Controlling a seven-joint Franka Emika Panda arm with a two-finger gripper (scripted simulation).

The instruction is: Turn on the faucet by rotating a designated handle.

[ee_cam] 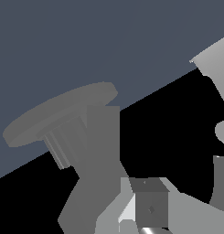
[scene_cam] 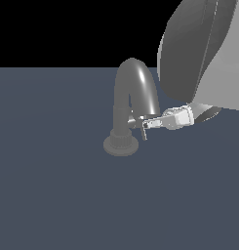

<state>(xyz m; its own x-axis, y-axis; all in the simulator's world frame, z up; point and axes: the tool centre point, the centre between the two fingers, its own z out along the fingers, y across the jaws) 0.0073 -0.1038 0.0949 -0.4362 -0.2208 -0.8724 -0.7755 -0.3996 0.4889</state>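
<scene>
The dull grey faucet (scene_cam: 134,85) stands mid-scene, its thick arched spout rising over an upright column and a round ribbed base flange (scene_cam: 120,145). The handle (scene_cam: 136,122) shows as a short stub sticking out of the column toward the exterior view's right, with a thin lever hanging down at its outer end. My gripper (scene_cam: 144,126) lies level right at that stub, its fingertips (scene_cam: 145,133) close to the column; how far apart the jaws stand is unclear. In the wrist view the faucet's flange and the handle's lever take up the left and middle of the frame, with one dark finger pad (ee_cam: 150,205) just beside the lever.
The flat blue-grey floor (scene_cam: 52,195) stretches all around the faucet. My arm's large grey links (scene_cam: 199,49) loom at the upper part of the exterior view's right, above and behind the gripper.
</scene>
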